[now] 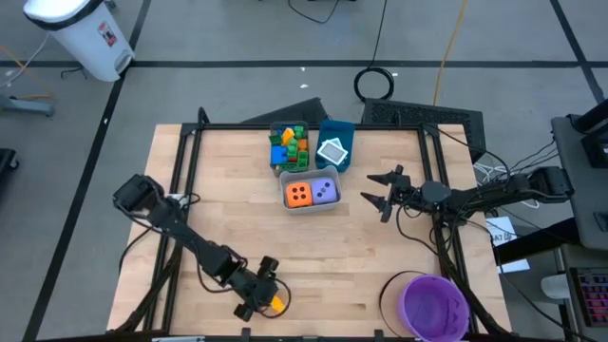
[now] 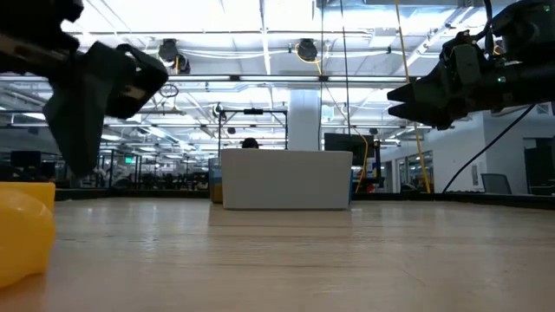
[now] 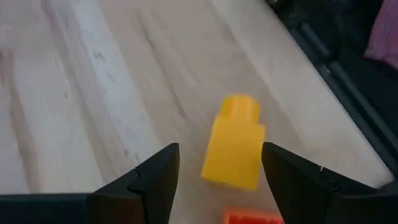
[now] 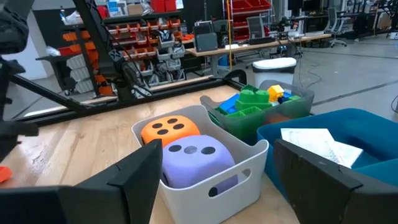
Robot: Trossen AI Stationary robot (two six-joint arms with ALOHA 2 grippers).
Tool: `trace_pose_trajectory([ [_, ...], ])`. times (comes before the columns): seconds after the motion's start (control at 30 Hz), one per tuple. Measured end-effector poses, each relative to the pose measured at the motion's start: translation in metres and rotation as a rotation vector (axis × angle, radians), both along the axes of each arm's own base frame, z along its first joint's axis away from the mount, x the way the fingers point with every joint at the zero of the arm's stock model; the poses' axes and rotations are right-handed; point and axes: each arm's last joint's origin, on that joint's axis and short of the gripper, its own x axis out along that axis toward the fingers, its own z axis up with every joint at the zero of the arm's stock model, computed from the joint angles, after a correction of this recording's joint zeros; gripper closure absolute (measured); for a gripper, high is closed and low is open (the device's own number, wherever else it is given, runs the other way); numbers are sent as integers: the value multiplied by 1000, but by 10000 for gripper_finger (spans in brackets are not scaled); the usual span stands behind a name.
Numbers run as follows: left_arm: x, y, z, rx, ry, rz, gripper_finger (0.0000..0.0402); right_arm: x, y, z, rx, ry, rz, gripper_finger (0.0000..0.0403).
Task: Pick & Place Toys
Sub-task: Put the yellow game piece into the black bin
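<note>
Jaws of the left gripper (image 3: 214, 171) stand open around a small yellow plastic brick (image 3: 235, 144) lying untouched on the wooden table (image 1: 228, 209), an orange brick (image 3: 252, 218) just beside it, while the right gripper (image 1: 378, 189) hovers open near the grey bin (image 1: 309, 204).

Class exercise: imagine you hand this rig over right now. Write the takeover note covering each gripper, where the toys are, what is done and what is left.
Left gripper: open, low at the table's near edge, fingers either side of a yellow brick lying on the wood; not gripped. An orange piece lies beside it.
Right gripper: open, empty, raised right of the bins.
Done: small bricks in the grey bin, orange die and purple die in the white bin, white-teal tile in the blue bin.
Left: yellow brick and orange piece.
</note>
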Motion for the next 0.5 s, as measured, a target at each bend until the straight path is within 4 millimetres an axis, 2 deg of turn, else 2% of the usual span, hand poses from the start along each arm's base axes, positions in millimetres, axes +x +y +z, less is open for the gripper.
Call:
trace_pose_trajectory([
  [0.17, -1, -11, -12, 10, -16, 19, 165, 0, 0, 0, 1, 1, 3, 124],
  [0.37, 4, -7, -30, 51, 25, 55, 165, 0, 1, 0, 4, -5, 27, 124],
  [0.5, 8, -1, -31, 67, 16, 74, 176, 0, 1, 1, 4, -9, 26, 124],
])
